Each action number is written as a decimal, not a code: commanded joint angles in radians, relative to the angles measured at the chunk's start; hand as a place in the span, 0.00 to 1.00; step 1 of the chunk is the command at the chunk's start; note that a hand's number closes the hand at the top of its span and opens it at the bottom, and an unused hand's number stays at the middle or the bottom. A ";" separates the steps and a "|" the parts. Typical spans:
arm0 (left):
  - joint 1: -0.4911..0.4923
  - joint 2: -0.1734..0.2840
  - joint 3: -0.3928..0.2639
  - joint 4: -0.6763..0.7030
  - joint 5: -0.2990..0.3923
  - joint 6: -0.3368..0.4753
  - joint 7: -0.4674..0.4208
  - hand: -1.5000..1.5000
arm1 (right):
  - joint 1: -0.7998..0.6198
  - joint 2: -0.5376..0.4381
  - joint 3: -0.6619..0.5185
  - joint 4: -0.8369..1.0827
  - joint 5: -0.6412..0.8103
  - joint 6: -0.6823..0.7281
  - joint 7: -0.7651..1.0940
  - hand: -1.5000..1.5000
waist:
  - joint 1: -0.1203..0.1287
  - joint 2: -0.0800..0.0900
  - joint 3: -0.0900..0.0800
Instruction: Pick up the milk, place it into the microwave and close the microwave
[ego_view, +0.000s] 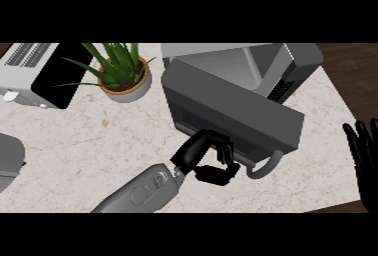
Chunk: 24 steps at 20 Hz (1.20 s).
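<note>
The grey microwave (289, 64) stands at the back right of the counter. Its dark door (229, 107) is swung partway out and slants across the front, hiding most of the cavity. I see no milk anywhere; the door may cover it. My left hand (205, 152) has its fingers curled against the door's lower face, just left of the curved handle (267, 165), with nothing held in them. My right hand (362, 150) rests open at the right edge, fingers up.
A potted green plant (122, 75) stands left of the microwave. A grey and black appliance (37, 72) sits at the back left. A grey rounded object (7, 160) shows at the left edge. The counter (88, 135) ends at the right, over dark flooring.
</note>
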<state>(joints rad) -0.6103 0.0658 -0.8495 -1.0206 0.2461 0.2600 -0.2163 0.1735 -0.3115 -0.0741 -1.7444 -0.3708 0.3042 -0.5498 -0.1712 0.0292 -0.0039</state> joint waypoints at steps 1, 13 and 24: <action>-0.076 -0.062 -0.004 -0.010 0.090 0.034 -0.046 1.00 | -0.015 -0.020 0.016 -0.049 -0.026 0.036 0.023 0.00 | -0.064 0.011 -0.005; -0.207 -0.063 0.006 0.054 0.208 0.116 -0.029 1.00 | -0.066 -0.070 0.016 -0.101 -0.083 0.071 0.094 0.00 | -0.159 0.023 -0.003; -0.270 -0.063 0.006 0.105 0.275 0.183 -0.031 1.00 | -0.100 -0.125 0.000 -0.125 -0.139 0.103 0.152 0.00 | -0.217 0.034 -0.002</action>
<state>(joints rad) -0.7446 0.0518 -0.8725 -0.9178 0.5134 0.4390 -0.2311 0.0831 -0.4211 -0.0696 -1.8631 -0.4904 0.3964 -0.4148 -0.3587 0.0626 -0.0047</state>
